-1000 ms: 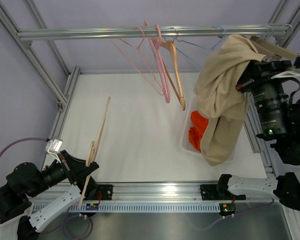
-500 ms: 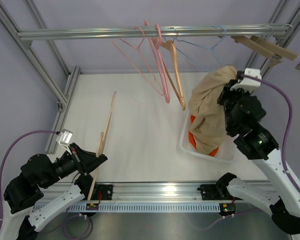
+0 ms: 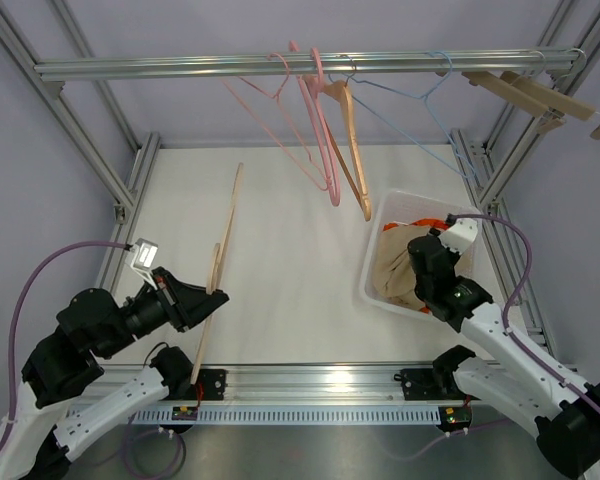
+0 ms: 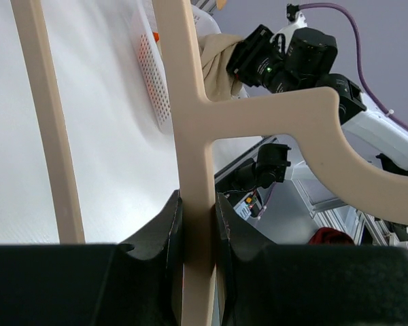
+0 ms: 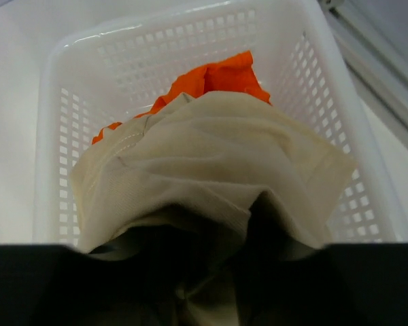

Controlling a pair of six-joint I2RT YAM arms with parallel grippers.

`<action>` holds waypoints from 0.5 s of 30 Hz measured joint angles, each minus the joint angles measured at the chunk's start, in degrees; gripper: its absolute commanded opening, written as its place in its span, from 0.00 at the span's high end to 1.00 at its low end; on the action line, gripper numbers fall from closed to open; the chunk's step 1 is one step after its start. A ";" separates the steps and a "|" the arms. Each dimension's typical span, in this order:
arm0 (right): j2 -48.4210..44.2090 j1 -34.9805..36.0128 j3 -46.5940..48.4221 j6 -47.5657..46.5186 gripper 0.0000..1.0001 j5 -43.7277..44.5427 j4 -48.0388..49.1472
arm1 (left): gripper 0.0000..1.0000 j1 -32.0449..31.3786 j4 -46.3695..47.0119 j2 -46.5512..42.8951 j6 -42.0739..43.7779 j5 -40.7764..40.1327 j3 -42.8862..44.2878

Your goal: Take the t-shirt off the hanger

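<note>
Down in the lower left of the top view, the left hand (image 3: 202,298) is pressed tight on the bare wooden hanger (image 3: 226,232). It pinches the hanger near its middle, and the long bar runs up and away over the white desk (image 3: 300,270). The left wrist view confirms it: both black fingers (image 4: 164,234) are squeezed against the pale wood, with the hook curling off to the right of the frame.

Over on the right, the beige t-shirt (image 3: 388,275) is off the hanger and sitting in the white basket (image 3: 417,195), heaped on top of an orange cloth (image 5: 222,73). The right hand (image 3: 420,262) hangs directly above that heap, low over the basket. From its own camera the fabric bunches up toward the bottom edge of the frame, where the fingers are lost in shadow. Whether that hand is pinching the shirt or has let it go, I cannot tell.

Across the top of the frame, the metal rail (image 3: 180,68) carries several other hangers.
</note>
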 measured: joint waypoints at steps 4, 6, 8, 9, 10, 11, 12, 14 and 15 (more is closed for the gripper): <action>-0.74 -0.35 -0.90 3.87 0.14 -1.73 -1.49 | 1.00 0.00 1.53 1.55 0.11 -0.20 0.00; -3.50 -0.37 -0.24 4.37 0.07 -3.39 -3.82 | 1.00 0.00 2.03 2.25 0.42 -0.57 0.00; -6.91 -0.42 2.54 4.22 0.03 -4.92 -7.56 | 1.00 0.00 3.02 3.06 1.03 -1.01 -0.09; -8.57 -0.44 4.61 3.89 0.02 -5.81 -9.29 | 1.00 -0.02 3.56 3.74 1.33 -1.11 -0.13; -10.47 -0.48 7.45 3.43 0.01 -6.95 -10.73 | 1.00 -0.02 4.20 4.57 1.55 -1.20 -0.15; -12.35 -0.48 10.27 2.67 0.01 -8.20 -11.54 | 1.00 -0.02 4.98 5.81 1.79 -1.33 -0.15; -13.73 -0.48 12.33 2.12 0.00 -9.33 -12.11 | 1.00 -0.02 5.70 7.02 1.99 -1.51 -0.15; -16.39 -0.57 16.63 0.98 0.00 -12.17 -13.22 | 1.00 0.00 7.41 10.05 2.60 -2.36 -0.13; -17.68 -0.57 18.67 0.46 0.01 -13.79 -13.84 | 1.00 0.04 7.87 11.34 2.82 -2.89 -0.09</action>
